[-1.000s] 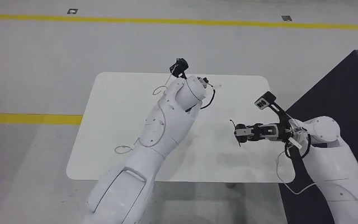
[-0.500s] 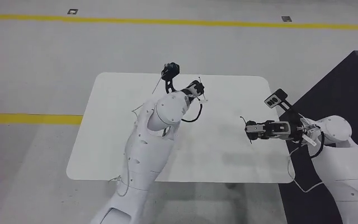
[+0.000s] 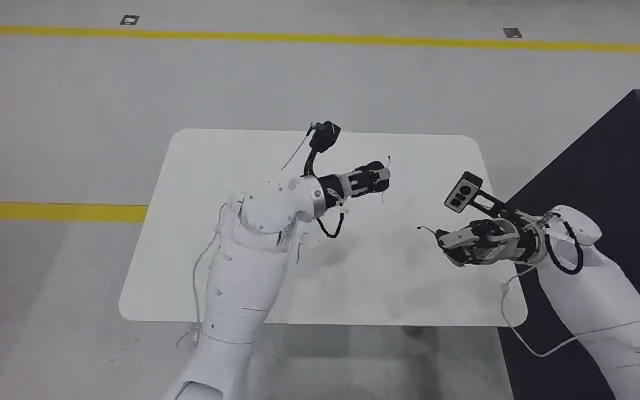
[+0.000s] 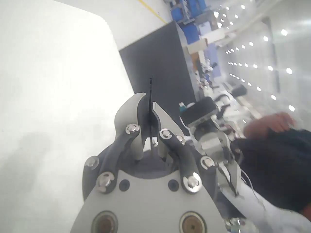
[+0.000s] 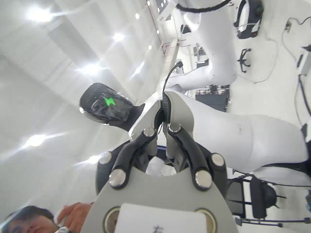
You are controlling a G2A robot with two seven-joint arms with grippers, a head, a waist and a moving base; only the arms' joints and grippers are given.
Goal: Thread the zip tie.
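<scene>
1. Threading looked not yet begun. The zip tie tail (image 4: 151,90) and the zip tie head (image 5: 179,64) were held well apart above the desk (image 3: 200,250).
2. The left gripper (image 4: 148,103) had its fingers closed on the tail, with the tip poking past them.
3. The right gripper (image 5: 166,100) had its fingers clamped on the strap, and the head curved beyond them.
4. The two arms reached in over the desk, their grippers roughly facing each other.

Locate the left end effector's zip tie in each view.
Top view: zip tie sticks out of the left end effector, over the table.
Left wrist view: pinched between its fingers, tip against the dark panel.
Right wrist view: the strip there is separate, in the right end effector.
Shared landmark: dark panel beside the table.
</scene>
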